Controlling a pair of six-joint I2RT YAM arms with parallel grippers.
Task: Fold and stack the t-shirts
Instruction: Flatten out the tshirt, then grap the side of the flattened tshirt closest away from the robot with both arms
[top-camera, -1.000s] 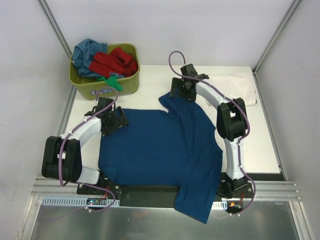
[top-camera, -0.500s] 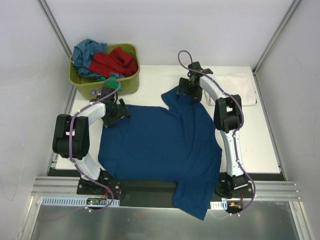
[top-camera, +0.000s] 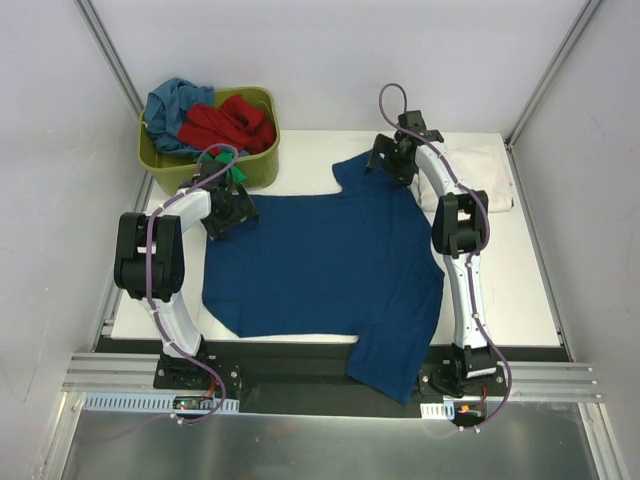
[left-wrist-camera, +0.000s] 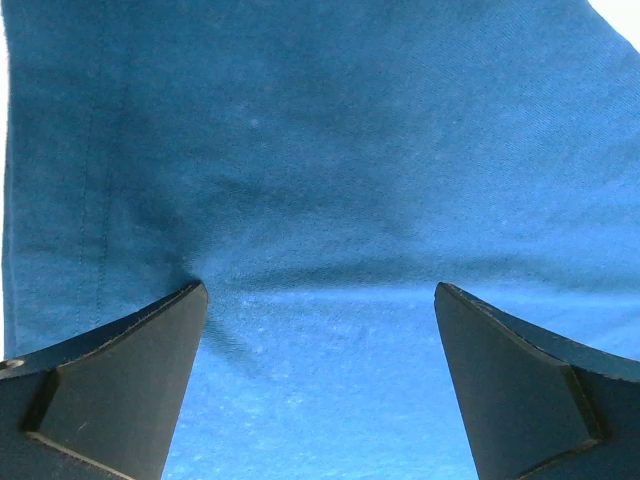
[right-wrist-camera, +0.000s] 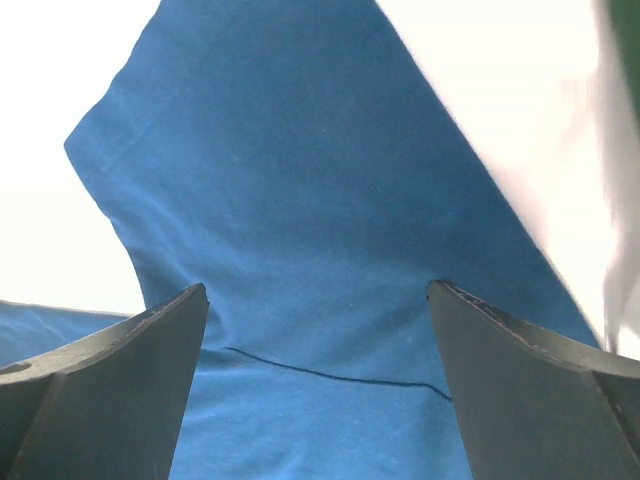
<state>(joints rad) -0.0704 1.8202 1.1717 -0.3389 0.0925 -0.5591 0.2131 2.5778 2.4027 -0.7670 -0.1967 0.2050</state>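
Note:
A dark navy blue t-shirt (top-camera: 320, 265) lies spread flat on the white table, plain side up. One part (top-camera: 390, 365) hangs over the front edge. My left gripper (top-camera: 228, 208) is open, its fingertips (left-wrist-camera: 190, 300) pressing on the shirt's far left corner, and cloth (left-wrist-camera: 320, 180) fills the left wrist view. My right gripper (top-camera: 390, 166) is open on the shirt's far right corner by the sleeve (right-wrist-camera: 300, 200). A folded white t-shirt (top-camera: 482, 176) lies at the back right. Red (top-camera: 226, 122), teal (top-camera: 168, 102) and green (top-camera: 222, 160) tees sit in the tub.
The olive-green plastic tub (top-camera: 255, 170) stands at the back left, just behind my left gripper. White walls and metal frame posts close in the table on three sides. A black rail (top-camera: 300, 382) runs along the front edge.
Both arms have stretched farther back and the navy shirt has slid with them away from the front edge. Less of it hangs over the front.

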